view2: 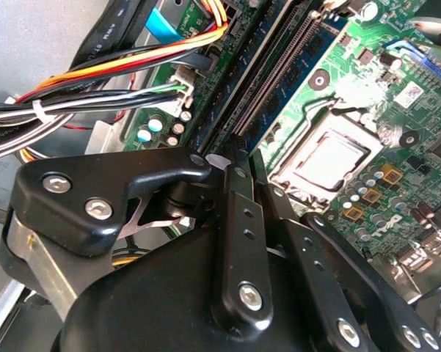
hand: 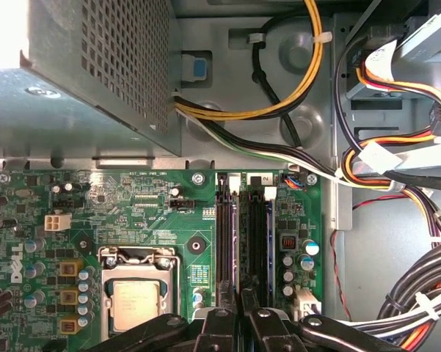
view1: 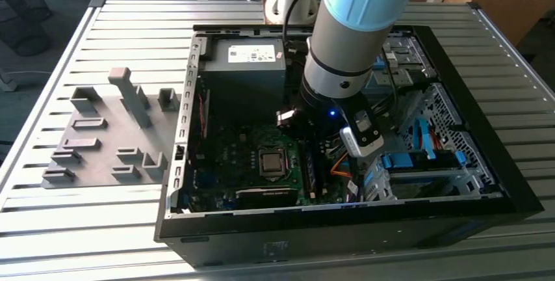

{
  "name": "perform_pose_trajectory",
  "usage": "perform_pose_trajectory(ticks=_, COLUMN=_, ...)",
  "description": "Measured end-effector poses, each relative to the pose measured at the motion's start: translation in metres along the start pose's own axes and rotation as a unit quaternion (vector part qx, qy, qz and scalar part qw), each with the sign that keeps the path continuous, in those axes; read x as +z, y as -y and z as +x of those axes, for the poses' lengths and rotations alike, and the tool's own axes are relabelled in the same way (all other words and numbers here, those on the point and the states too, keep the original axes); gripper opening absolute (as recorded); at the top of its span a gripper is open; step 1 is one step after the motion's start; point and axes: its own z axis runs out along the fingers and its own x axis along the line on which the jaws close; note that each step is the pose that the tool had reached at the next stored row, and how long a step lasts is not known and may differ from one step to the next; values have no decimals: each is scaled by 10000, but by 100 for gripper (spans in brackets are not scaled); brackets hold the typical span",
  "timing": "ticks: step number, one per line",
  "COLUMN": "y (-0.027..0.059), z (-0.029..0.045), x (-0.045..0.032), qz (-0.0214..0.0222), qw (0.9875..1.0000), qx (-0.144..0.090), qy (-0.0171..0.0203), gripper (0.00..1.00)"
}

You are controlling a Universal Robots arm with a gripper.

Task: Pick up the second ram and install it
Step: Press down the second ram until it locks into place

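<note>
My gripper (hand: pixel 241 301) reaches down inside the open computer case (view1: pixel 485 131), over the memory slots beside the processor socket (hand: pixel 136 297). Its black fingers (view2: pixel 231 213) are closed to a narrow gap, with their tips at the slots. The second ram (hand: pixel 239 242) runs edge-on from between the fingertips along a slot, as a thin blue-green strip. In the exterior view it stands as a dark blue stick (view1: pixel 310 173) upright on the motherboard, just below the arm's wrist (view1: pixel 347 79). A darker memory stick (hand: pixel 258 242) sits in the neighbouring slot.
The power supply (view1: pixel 243 66) sits close by the slots' far end. Cable bundles (hand: pixel 396 183) hang on the other side, toward the drive cage (view1: pixel 425 164). A grey fixture tray (view1: pixel 104 138) lies on the slatted table at the exterior view's left.
</note>
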Motion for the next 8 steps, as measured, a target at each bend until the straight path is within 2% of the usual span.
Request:
perform_pose_trajectory(ticks=6, y=0, z=0, x=1, qz=0, qw=10000, qx=0, qy=0, gripper=14)
perform_pose_trajectory(ticks=7, y=7, z=-6, x=135, qz=1, qw=10000, qx=1, qy=-4, gripper=14)
perform_pose_trajectory(ticks=8, y=7, z=-6, x=144, qz=-2, qw=10000, qx=0, qy=-4, gripper=14)
